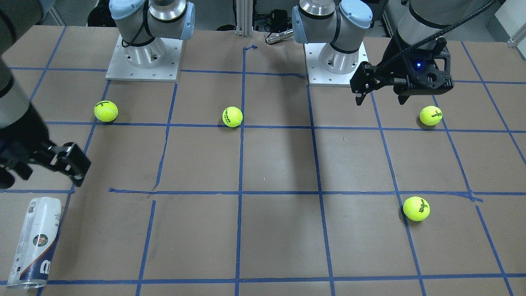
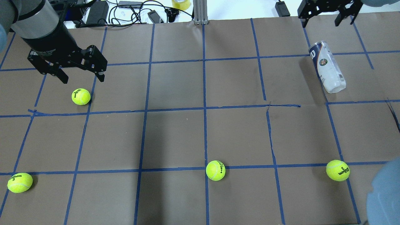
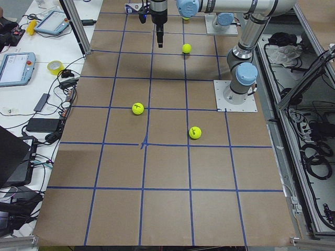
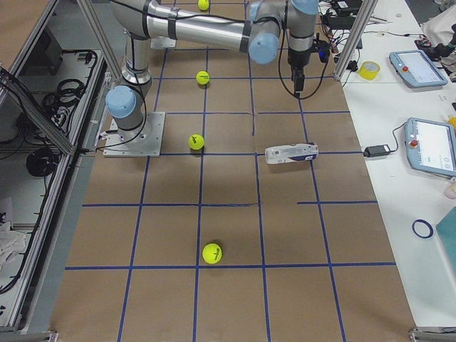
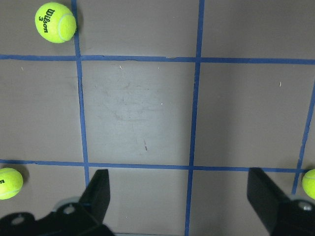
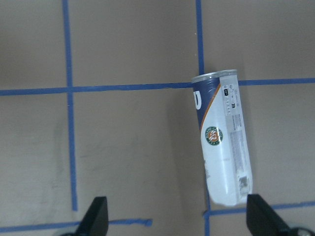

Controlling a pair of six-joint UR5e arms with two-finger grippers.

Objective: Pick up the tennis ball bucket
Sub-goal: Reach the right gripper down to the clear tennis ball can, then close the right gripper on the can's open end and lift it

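Though sideways, tennis ball bucket [image 6: 222,147] empty

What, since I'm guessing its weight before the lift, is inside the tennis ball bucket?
No yellow-green shows through the paler closed end of the tennis ball bucket, which lies on its side. Its printed wrap hides the rest of the inside.

I see four yellow balls [image 2: 81,96] far apart on the brown table [image 2: 175,131] | blue tape lines [image 2: 204,109] make squares | yellow tape roll [image 2: 181,3] past the far edge
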